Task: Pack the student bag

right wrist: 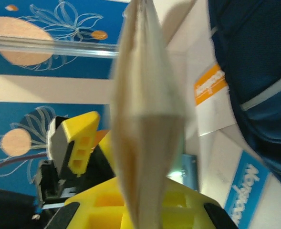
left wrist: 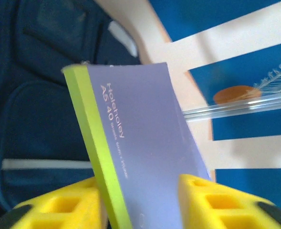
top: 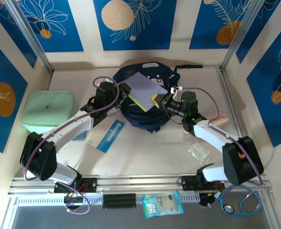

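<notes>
On table [top: 150, 152], notebook [top: 147, 88] hides much of student bag [top: 141, 119].

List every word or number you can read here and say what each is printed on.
"A5 40": on the cover of the lilac notebook.
"Hol...": larger word beside it on the same cover; the remaining letters are unclear.
Fine line beside "A5 40": too small to read.
"Mony...": on the blue packet lying on the table; ending blurred.
Orange label: white lettering, too blurred to read.
</notes>
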`<state>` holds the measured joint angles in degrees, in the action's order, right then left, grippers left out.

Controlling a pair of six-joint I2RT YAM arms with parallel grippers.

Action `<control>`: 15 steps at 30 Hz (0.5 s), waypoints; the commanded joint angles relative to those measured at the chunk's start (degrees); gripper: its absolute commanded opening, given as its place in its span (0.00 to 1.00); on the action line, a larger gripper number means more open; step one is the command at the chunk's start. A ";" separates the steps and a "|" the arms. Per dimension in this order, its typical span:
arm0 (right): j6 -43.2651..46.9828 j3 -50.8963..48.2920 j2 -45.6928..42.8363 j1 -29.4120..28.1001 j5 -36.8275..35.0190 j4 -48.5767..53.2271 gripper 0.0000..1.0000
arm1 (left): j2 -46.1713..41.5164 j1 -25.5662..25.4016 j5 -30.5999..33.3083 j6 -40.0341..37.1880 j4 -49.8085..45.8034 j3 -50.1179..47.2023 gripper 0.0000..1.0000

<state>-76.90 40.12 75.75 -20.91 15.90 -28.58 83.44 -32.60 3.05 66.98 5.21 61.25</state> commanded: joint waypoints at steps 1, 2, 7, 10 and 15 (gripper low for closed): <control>12.80 3.88 -5.77 1.70 -5.94 15.15 0.00 | 1.35 0.03 -0.94 -13.85 -12.59 5.56 0.62; 14.92 4.52 -7.12 2.46 -7.15 18.68 0.00 | 2.10 -0.01 -1.38 -16.78 -14.49 6.27 0.66; 22.12 5.60 -13.76 8.93 -9.92 31.42 0.00 | 7.66 -2.41 -0.87 -33.93 -22.33 11.56 0.79; 24.10 5.52 -17.04 13.22 -9.57 36.50 0.00 | 12.87 -5.46 3.17 -44.33 -28.65 18.47 0.86; 26.09 5.25 -21.66 18.66 -10.05 43.52 0.00 | 21.97 -10.16 3.95 -61.49 -33.63 27.83 0.95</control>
<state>-54.57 43.94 56.62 -3.75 6.46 8.75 102.00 -40.45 5.04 21.02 -21.65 84.25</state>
